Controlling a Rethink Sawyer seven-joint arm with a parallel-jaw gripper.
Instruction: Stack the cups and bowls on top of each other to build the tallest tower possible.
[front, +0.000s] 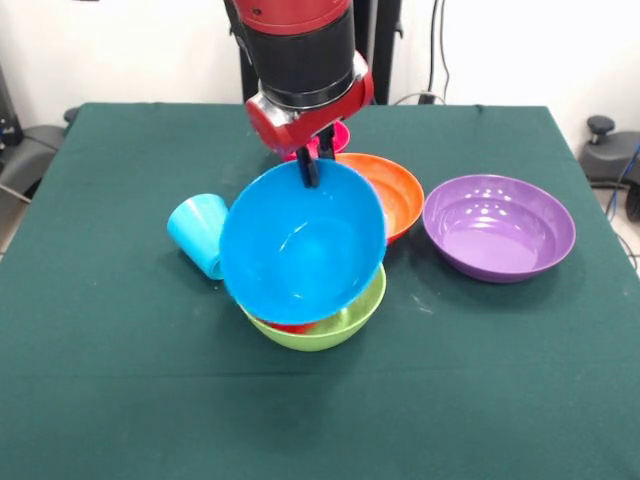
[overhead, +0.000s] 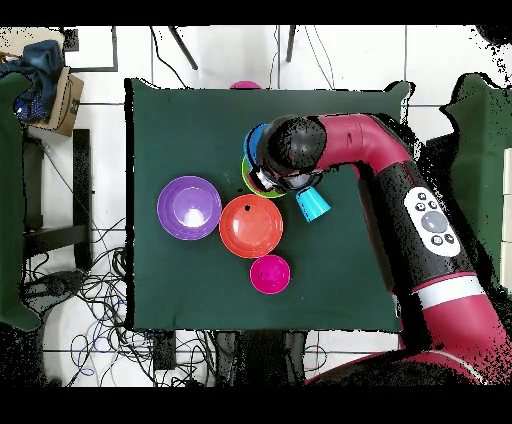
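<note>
Gripper (front: 312, 165) pinching the far rim of the blue bowl (front: 303, 245) — tilted steeply, its hollow facing the camera.

The blue bowl hangs over the green bowl (front: 330, 322), with something red (front: 285, 325) showing between them. Light blue cup (front: 199, 234) lies on its side just beside them — orange bowl (front: 395, 190), purple bowl (front: 499, 227) and small pink bowl (overhead: 270, 274) sit on the green table (front: 120, 380).

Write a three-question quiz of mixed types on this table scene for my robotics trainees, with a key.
1. True or false: the tool grips the blue bowl by its rim.
2. Which bowl sits directly under the tilted blue bowl: A orange, B lime green, C purple?
3. Fill in: the light blue cup lies on its ____.

Key: 1 true. 2 B, the lime green bowl; the orange bowl and purple bowl stand apart. 3 side.
</note>
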